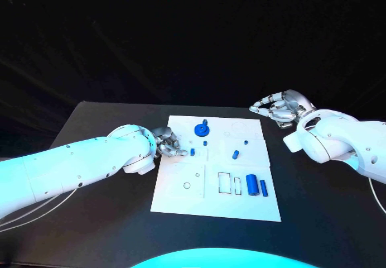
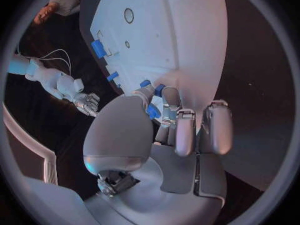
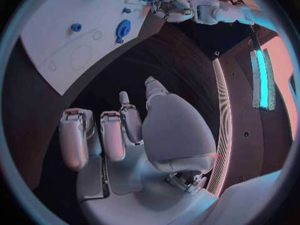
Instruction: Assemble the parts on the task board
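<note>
In the head view, the white rectangular task board [image 1: 216, 192] lay at the centre of the frame on the black table [image 1: 96, 229]. The left hand [image 1: 169, 143] sat at the board's left edge, its fingers closing beside a small blue peg [image 1: 193, 151]. A round blue gear-like part [image 1: 201, 130] stood near the board's upper middle, two small blue studs [image 1: 236, 154] lay just right of centre, and a thick blue cylinder [image 1: 251, 185] with a thinner blue rod [image 1: 264, 187] beside it lay at lower right. The right hand [image 1: 279, 109] hung off the board's upper right corner, curled loosely and holding nothing.

In the left wrist view, the left hand [image 2: 181, 130] filled the lower middle, and a small blue piece [image 2: 152, 111] lay just beyond the thumb and fingertips on the board, not yet held.

In the right wrist view, the right hand [image 3: 119, 135] hovered over bare table, fingers bent inward, nothing in them; the board [image 3: 69, 30] lay at upper left.

The parts looked like light, rigid, smooth plastic, likely slippery; the peg seemed best taken across its sides near mid-length, kept upright for seating.
</note>
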Controlling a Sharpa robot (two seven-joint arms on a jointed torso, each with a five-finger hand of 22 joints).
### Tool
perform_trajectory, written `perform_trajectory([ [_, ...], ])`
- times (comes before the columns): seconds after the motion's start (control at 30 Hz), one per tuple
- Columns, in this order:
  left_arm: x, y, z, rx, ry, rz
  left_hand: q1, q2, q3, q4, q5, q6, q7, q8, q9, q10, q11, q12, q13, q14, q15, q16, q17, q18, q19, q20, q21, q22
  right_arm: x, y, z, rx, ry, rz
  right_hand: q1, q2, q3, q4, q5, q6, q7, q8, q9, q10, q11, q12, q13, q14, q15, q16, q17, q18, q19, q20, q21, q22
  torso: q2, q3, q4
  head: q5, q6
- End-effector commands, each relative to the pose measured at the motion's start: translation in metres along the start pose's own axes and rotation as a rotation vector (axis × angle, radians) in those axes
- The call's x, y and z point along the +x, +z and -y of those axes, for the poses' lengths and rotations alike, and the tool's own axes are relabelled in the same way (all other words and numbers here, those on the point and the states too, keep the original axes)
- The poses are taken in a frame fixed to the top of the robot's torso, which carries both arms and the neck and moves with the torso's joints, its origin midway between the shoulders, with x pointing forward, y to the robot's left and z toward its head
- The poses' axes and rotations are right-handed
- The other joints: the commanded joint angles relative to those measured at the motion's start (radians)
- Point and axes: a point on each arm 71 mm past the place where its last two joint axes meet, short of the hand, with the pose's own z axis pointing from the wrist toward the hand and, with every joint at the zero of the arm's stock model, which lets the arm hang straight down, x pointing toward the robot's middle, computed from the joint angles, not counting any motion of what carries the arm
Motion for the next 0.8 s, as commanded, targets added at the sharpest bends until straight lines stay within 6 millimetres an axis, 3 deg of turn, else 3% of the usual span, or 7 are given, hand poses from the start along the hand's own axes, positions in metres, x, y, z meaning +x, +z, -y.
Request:
perform_trajectory([
  [0.03,0.0032,0.0,0.0014,0.015,-0.006,-0.024,0.027,0.008,0.023,-0.002,-0.002,-0.002,-0.009,0.003,-0.003,-0.003,-0.005,-0.005,-0.002,0.089,-0.008,0.007,0.208,-0.008,0.004,-0.004,0.005,0.066,0.0014,0.0,-0.0009,-0.014,-0.007,-0.013,-0.001,0.003,-0.003,-0.004,0.003,-0.007,0.001,0.005,-0.001,-0.002,-0.001,-0.003,0.064,0.066,-0.007,-0.003,0.096,0.016,0.044,-0.006,-0.003,0.185,0.0,-0.0003,0.0,0.0,0.0],
  [0.13,0.0032,-0.0003,0.0023,0.025,-0.019,-0.023,0.047,0.009,0.05,-0.003,-0.001,-0.004,-0.009,0.004,-0.005,-0.001,-0.005,-0.004,0.0,0.089,-0.008,0.006,0.208,-0.008,0.003,-0.003,0.004,0.066,0.0015,0.0,-0.0008,-0.014,-0.007,-0.014,-0.001,0.003,-0.003,-0.004,0.004,-0.007,0.001,0.005,-0.002,-0.001,-0.001,-0.002,0.064,0.065,-0.007,-0.004,0.096,0.016,0.044,-0.006,-0.003,0.184,0.0,-0.0002,0.0001,0.001,0.0],
  [0.33,0.0031,-0.0011,0.0036,0.042,-0.059,-0.022,0.091,-0.004,0.174,-0.009,-0.001,-0.015,-0.008,0.02,-0.003,0.012,-0.005,0.001,0.008,0.089,-0.007,0.007,0.208,-0.008,0.002,-0.003,0.003,0.066,0.0017,0.0,-0.0006,-0.014,-0.007,-0.016,0.0,0.003,-0.003,-0.004,0.004,-0.007,0.001,0.006,-0.002,-0.002,-0.001,-0.002,0.064,0.065,-0.008,-0.004,0.095,0.017,0.044,-0.006,-0.004,0.184,0.0,-0.0003,-0.0006,0.003,0.002],
  [0.8,0.0016,-0.006,0.0025,0.046,-0.137,-0.05,0.091,-0.025,0.243,-0.022,-0.004,-0.021,-0.006,0.036,0.003,0.023,-0.004,0.01,0.022,0.088,-0.006,0.005,0.206,-0.007,0.001,-0.002,0.002,0.066,0.002,0.0001,0.0003,-0.01,-0.007,-0.02,0.0,0.003,-0.003,-0.004,0.005,-0.008,0.001,0.006,-0.002,-0.001,-0.001,-0.003,0.064,0.065,-0.008,-0.004,0.096,0.017,0.043,-0.006,-0.005,0.183,-0.001,0.0002,0.0004,0.003,0.003],
])
